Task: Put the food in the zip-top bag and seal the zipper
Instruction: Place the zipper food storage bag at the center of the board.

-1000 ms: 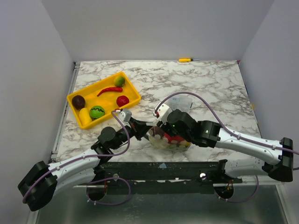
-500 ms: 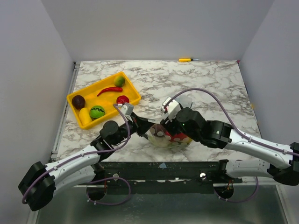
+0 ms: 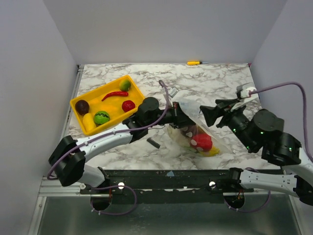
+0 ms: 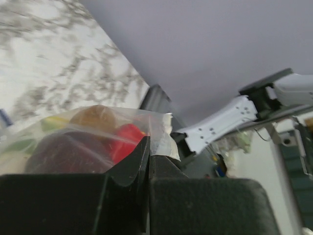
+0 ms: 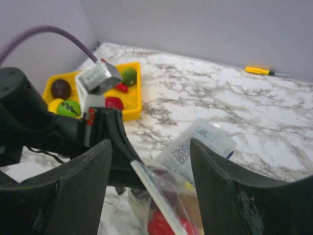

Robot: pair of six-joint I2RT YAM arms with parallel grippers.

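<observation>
The zip-top bag (image 3: 198, 139) hangs tilted over the table's front centre. It holds food: a red piece (image 3: 202, 142), a yellow one and a dark purple one (image 4: 68, 154). My left gripper (image 3: 185, 119) is shut on the bag's upper rim (image 4: 159, 139). The zipper (image 5: 157, 198) shows as a pale strip running from that gripper down the bag's edge. My right gripper (image 3: 211, 111) is open, raised to the right of the bag and touching nothing. In the right wrist view its fingers (image 5: 78, 191) frame the bag from above. More food lies in the yellow tray (image 3: 139, 95).
The tray at the back left holds a red chili (image 3: 115, 94), green pieces, a red piece (image 3: 128, 105) and a dark purple one (image 3: 82, 106). A small clear box of screws (image 5: 198, 144) lies behind the bag. A small black part (image 3: 153, 142) and a yellow screwdriver (image 3: 194, 62) lie on the marble.
My right gripper opened, let go of the bag and drew back up to the right. The left arm swung forward, carrying the bag by its rim toward the centre right.
</observation>
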